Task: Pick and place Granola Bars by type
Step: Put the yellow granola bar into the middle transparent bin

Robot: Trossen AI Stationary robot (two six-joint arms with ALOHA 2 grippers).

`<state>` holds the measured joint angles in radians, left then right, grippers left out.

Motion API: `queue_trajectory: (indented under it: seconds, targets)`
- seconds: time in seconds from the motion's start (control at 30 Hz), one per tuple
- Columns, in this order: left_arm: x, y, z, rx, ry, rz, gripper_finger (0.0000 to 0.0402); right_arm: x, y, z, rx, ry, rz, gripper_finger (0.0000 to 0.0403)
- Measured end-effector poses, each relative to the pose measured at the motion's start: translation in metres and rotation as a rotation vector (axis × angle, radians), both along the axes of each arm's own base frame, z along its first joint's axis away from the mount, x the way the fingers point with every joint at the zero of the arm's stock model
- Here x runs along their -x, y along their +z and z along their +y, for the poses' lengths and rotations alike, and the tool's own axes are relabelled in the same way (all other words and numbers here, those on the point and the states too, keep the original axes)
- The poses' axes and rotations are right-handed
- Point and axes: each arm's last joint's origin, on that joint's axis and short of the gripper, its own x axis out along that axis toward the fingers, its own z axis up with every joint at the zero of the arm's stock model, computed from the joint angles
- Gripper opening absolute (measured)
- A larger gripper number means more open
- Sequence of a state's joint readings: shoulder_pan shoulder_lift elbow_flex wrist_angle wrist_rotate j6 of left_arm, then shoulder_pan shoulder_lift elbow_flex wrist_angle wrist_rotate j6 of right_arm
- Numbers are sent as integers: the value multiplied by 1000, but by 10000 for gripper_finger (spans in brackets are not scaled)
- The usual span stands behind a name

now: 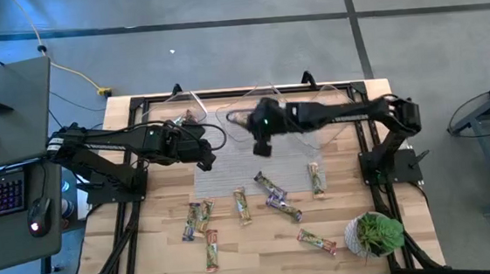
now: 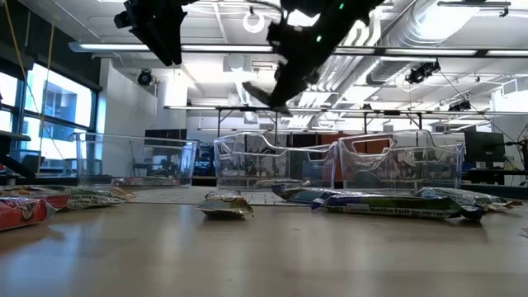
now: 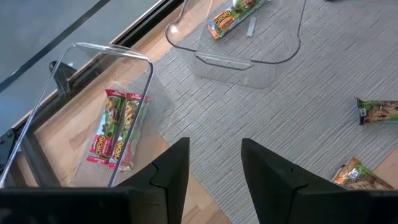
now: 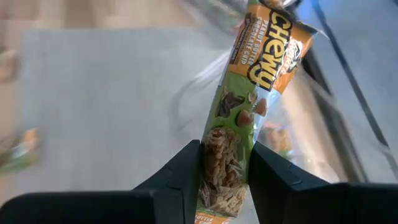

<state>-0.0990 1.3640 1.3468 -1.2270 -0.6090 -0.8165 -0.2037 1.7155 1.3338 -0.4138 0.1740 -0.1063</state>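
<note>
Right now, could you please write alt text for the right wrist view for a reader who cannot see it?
The right gripper holds a green and orange granola bar between its two dark fingers, the bar sticking out lengthwise past them. Behind it, blurred, lie a grey mat and the rim of a clear tub.

Three clear tubs (image 1: 251, 101) stand in a row along the counter's (image 1: 149, 258) far edge, on a mat (image 1: 230, 169). Granola bars (image 1: 243, 205) lie scattered across the counter's middle toward its near edge; a plant (image 1: 373, 234) sits at the near right corner.
</note>
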Motion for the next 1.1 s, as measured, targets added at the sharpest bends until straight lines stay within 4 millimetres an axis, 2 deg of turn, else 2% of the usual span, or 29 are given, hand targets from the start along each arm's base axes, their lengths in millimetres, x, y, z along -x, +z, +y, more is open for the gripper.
queue_trajectory:
  seconds: [0.23,0.43,0.53,0.63,0.87,1.1]
  targets:
    - [0,0,0,-1,1,2,140,-1,-30,-60,0,-148,33,102]
    - [0,0,0,-3,1,3,140,-10,-58,-90,-29,-186,-19,103]
    - [0,0,0,-3,1,3,140,-12,-73,-94,-90,-166,-6,103]
    - [0,0,0,-5,-4,6,140,-14,-83,-90,-97,-110,44,103]
    - [0,0,0,-6,-6,7,140,-18,-85,-80,10,-53,107,104]
    - [0,0,0,-2,1,2,140,-16,-86,-81,-5,-46,129,110]
